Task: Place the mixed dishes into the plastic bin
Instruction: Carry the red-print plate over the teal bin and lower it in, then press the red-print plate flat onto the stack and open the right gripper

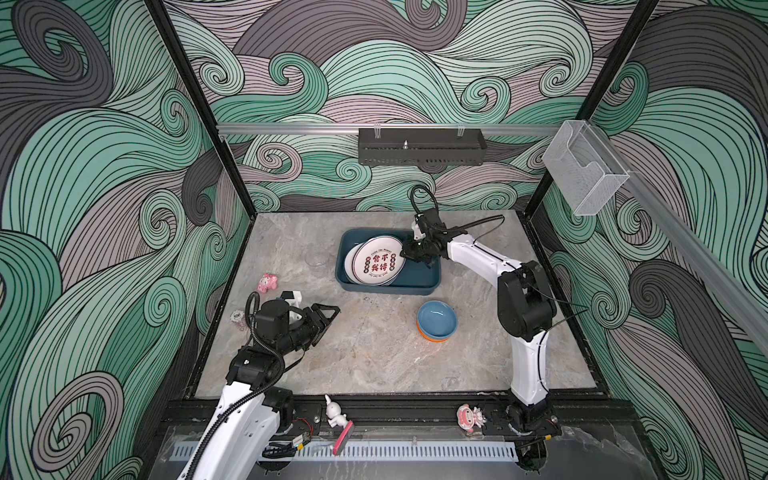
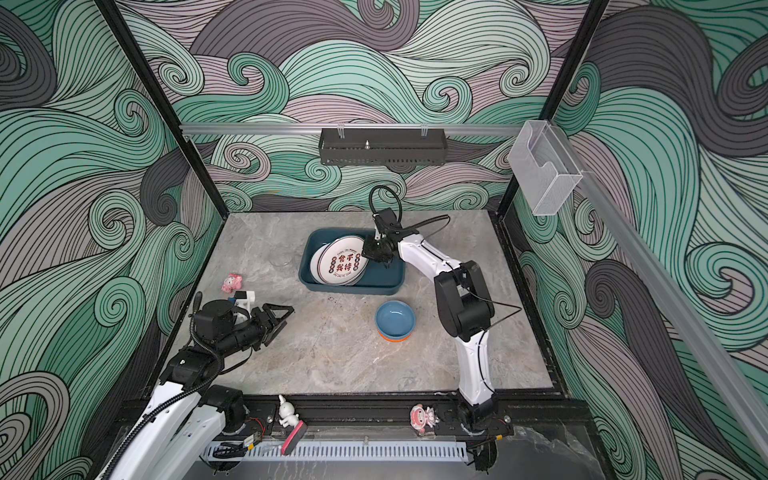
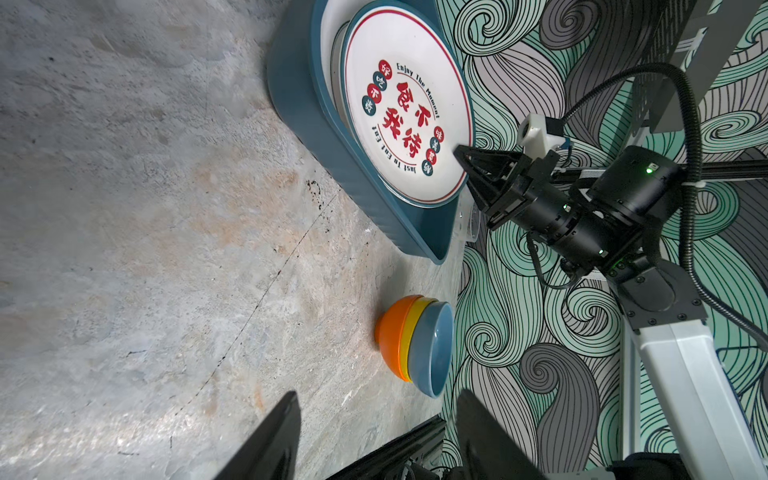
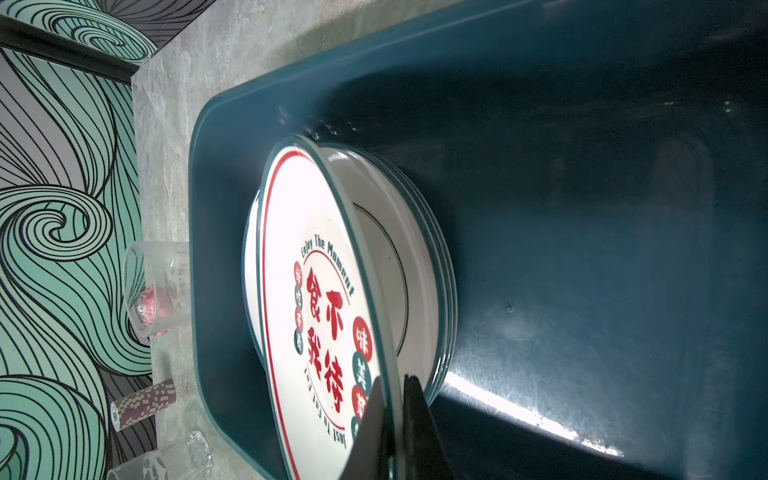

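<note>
Nearest the front edge, on the left of the counter (image 1: 374,353), the left jaws hang apart with nothing between them, well away from every dish. Further in and toward the right, a stack of bowls (image 1: 437,322) sits on the counter. In it the blue bowl (image 3: 436,353) is nested in a yellow one, and that in an orange one. Just behind the stack is the plastic bin (image 1: 415,286), which holds a pile of printed plates (image 4: 419,249) in its left half. The top plate (image 1: 380,259) lies tilted on that pile. The right jaws are clamped on its rim at the right side, one on each face. A clear glass tumbler (image 4: 158,291) stands on the counter just beside the bin's left wall.
</note>
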Controlling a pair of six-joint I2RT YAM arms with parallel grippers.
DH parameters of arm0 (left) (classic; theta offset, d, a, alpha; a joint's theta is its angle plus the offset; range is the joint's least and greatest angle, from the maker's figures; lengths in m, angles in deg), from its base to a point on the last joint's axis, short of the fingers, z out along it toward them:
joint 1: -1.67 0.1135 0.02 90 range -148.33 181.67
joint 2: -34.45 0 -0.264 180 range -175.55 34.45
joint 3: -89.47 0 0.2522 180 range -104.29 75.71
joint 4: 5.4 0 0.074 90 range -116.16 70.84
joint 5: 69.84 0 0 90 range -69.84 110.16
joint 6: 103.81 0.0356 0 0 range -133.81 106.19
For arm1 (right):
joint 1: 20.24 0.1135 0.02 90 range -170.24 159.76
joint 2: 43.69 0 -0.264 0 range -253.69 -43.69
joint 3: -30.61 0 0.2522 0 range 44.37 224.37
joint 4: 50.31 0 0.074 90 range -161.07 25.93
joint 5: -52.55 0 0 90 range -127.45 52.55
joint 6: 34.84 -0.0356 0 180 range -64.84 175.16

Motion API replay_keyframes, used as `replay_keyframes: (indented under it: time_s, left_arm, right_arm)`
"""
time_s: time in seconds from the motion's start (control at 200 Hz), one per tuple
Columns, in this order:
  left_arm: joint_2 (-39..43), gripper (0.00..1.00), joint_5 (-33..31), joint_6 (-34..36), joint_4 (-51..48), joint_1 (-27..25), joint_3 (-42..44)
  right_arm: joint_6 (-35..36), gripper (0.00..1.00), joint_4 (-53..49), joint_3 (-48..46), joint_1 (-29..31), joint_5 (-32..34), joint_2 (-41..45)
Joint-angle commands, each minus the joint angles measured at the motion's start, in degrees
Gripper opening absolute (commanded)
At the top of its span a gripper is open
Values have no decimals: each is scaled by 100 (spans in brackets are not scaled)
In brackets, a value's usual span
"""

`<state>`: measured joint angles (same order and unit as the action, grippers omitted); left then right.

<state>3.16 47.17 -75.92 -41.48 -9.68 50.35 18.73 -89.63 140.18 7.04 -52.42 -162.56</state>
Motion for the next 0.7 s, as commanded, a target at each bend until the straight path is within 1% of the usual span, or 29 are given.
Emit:
replay_keyframes:
  time_s: [0.0, 0.695]
  left_arm:
    - [9, 62, -90, 7, -54, -5, -10]
    - [8, 62, -91, 6, -53, -4, 68]
  right_arm:
    - [-6, 0, 122, 223, -22, 19, -22]
    - [-84, 0, 249, 344, -18, -29, -290]
